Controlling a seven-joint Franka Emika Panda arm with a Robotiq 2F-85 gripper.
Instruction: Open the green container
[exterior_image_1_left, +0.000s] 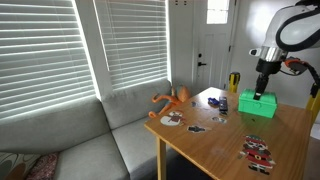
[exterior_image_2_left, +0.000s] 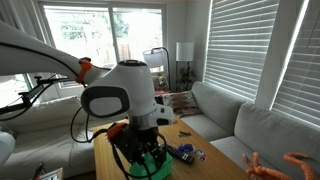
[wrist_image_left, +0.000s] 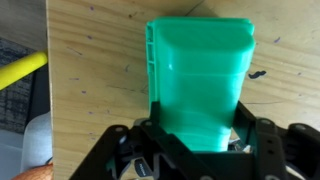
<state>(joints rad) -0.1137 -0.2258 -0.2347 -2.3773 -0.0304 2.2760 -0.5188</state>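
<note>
The green container (wrist_image_left: 200, 75) is a bright green plastic box with its lid on, standing on the wooden table (wrist_image_left: 95, 90). It also shows in both exterior views (exterior_image_1_left: 258, 103) (exterior_image_2_left: 152, 166). In the wrist view my gripper (wrist_image_left: 198, 128) is spread wide, with one black finger on each side of the container's near end. I cannot tell if the fingers press on it. In an exterior view the gripper (exterior_image_1_left: 263, 82) hangs straight down onto the container's top. In an exterior view the arm hides most of the box.
A yellow bottle-like object (exterior_image_1_left: 235, 80) is past the table's edge and shows in the wrist view (wrist_image_left: 20, 68). An orange toy (exterior_image_1_left: 172, 100), blue items (exterior_image_1_left: 213, 102) and small figures (exterior_image_1_left: 258, 150) lie on the table. A grey couch (exterior_image_1_left: 80, 140) stands beside the table.
</note>
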